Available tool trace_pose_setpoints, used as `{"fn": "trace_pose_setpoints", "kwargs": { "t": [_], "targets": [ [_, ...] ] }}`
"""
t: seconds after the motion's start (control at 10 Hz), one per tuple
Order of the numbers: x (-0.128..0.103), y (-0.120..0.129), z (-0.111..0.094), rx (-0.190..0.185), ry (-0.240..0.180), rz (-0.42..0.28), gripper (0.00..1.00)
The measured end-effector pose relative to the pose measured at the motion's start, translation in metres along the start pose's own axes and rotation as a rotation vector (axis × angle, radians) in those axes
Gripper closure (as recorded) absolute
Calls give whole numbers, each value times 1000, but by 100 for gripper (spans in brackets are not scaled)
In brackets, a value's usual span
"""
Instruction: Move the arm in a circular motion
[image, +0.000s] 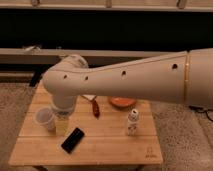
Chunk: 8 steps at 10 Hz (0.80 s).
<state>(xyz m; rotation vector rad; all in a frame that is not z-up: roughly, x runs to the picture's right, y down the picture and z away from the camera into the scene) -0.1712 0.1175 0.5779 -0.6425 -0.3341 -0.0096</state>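
Observation:
The arm (125, 80) is thick, smooth and cream-white with small dark screw holes. It reaches from the right edge across to the left above a wooden table (115, 147). Its rounded joint (62, 82) bends down at the left. The gripper (62, 124) is the yellowish translucent end pointing down over the table's left part, right beside a clear plastic cup (45, 119).
On the table lie a black phone (73, 140), a red oblong item (95, 108), an orange bowl (123, 102) partly behind the arm, and a small white bottle (132, 123). A dark wall and a low ledge (30, 52) run behind.

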Motion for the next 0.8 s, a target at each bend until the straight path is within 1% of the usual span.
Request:
{"fn": "trace_pose_setpoints", "kwargs": {
  "t": [0.2,0.4,0.5,0.6,0.8],
  "targets": [
    [16,-6,2,-12,7,20,20],
    [23,-13,3,-15,1,27,20],
    [28,-17,3,-14,12,28,20],
    [27,-19,5,-17,37,21,20],
    [29,-20,5,-16,44,23,20]
  ]
}}
